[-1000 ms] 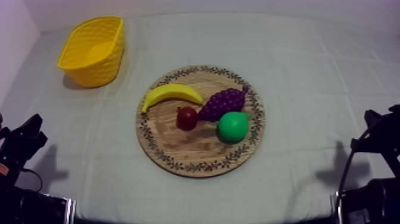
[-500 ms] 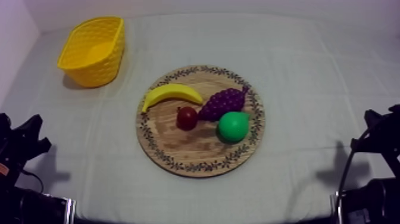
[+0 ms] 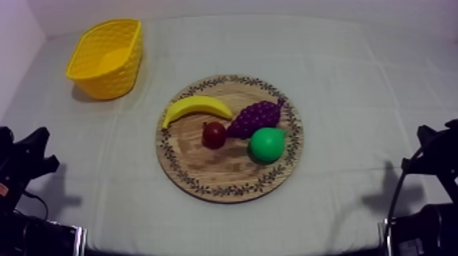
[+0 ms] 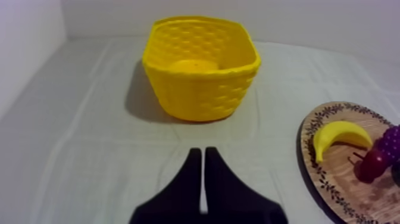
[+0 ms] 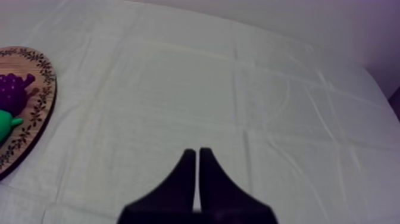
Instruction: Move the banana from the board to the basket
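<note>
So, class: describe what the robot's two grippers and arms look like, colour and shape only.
The left gripper and the right gripper look alike: two plain black fingers each, broad at the base, tapering to slim tips, no markings visible. From above, the left arm and right arm are black, angular shapes.

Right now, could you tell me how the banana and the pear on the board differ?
The banana is yellow, long and curved; the pear is green and rounded. The banana lies toward the yellow basket; the pear sits opposite, beside the grapes. Both rest on the wooden board.
</note>
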